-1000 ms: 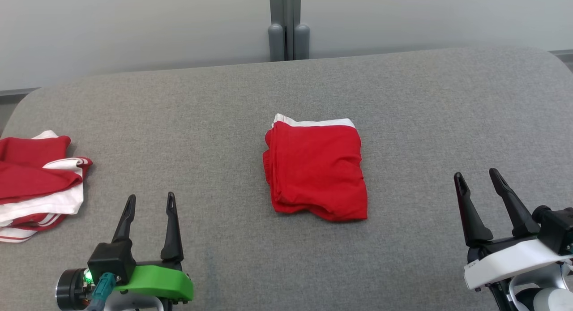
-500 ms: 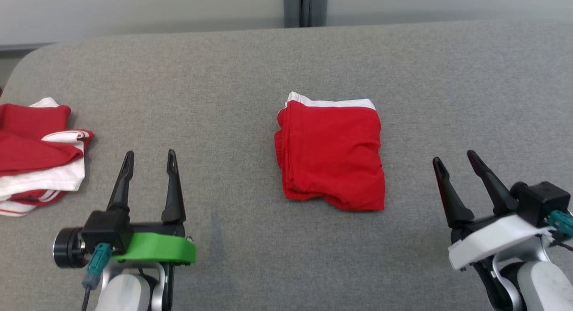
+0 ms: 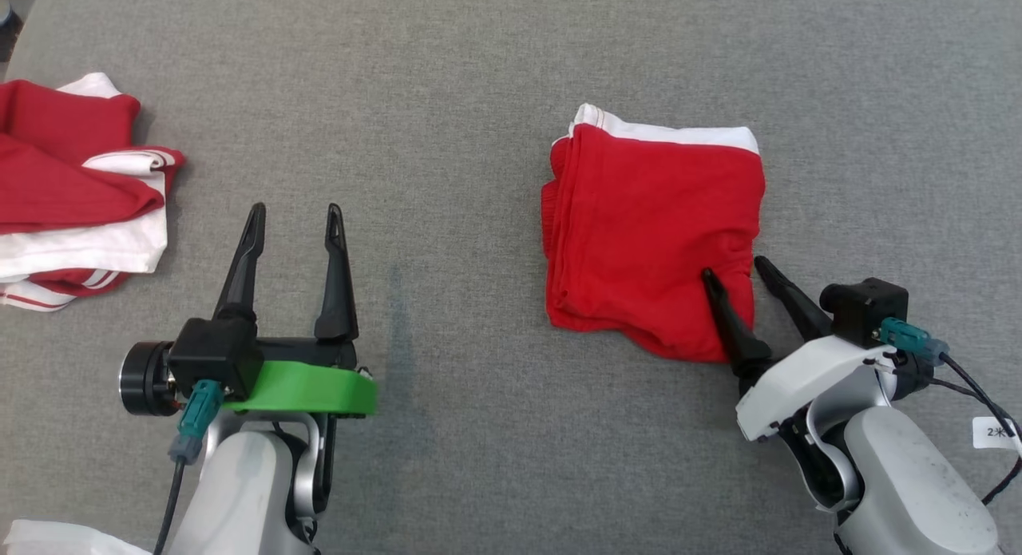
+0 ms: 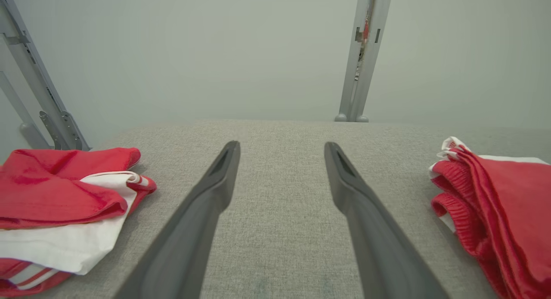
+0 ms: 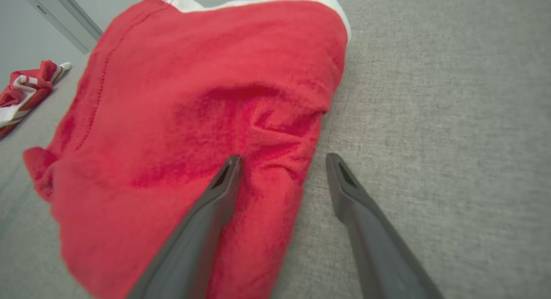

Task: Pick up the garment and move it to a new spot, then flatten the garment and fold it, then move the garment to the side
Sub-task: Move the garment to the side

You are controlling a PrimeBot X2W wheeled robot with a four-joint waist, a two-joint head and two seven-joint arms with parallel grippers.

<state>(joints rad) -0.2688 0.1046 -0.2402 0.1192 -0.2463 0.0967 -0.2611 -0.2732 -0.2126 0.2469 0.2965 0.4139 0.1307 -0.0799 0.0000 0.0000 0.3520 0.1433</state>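
fingers of your right gripper stand apart, straddling the near right edge of the folded red garment in the middle of the worktop. it looks soft, light and layered: pinch through every layer there, or the fold will likely slip open

Red garment: soft knit cloth, matt, faintly fuzzy nap; white band smoother. Grey surface: coarse woven fabric, matt. Both left pincer and right pincer: dark plastic, smooth, matt. Side pile: matt cloth, partly ribbed.
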